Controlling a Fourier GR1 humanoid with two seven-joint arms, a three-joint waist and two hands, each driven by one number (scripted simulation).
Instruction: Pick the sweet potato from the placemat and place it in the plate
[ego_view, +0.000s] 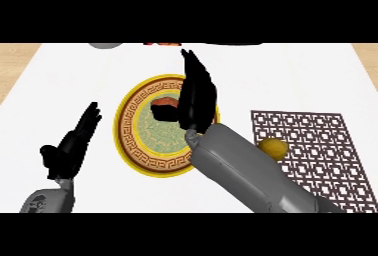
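Over the plate (140, 135), the right robot hand (193, 95) extends from its grey forearm (251, 175), which enters from the lower right and crosses the plate's right rim. Its fingers are straight and held close together, pointing away from the robot toward the far side of the desk (66, 75). Just left of these fingers, on the far part of the plate's green centre, lies the sweet potato (164, 106), a dark brown-orange piece partly hidden by the hand; the fingers touch or nearly touch it, and no finger is seen curled round it. The plate is round with a yellow rim and a brown key-pattern border. To the right, a brown lattice placemat (317, 145) lies flat on the white desk, its near left part covered by the forearm. A small yellow round object (275, 147) sits on the placemat's left part, just beside the forearm. At the view's left, the left robot hand (72, 145) rests open, fingers up and relaxed, well apart from the plate.
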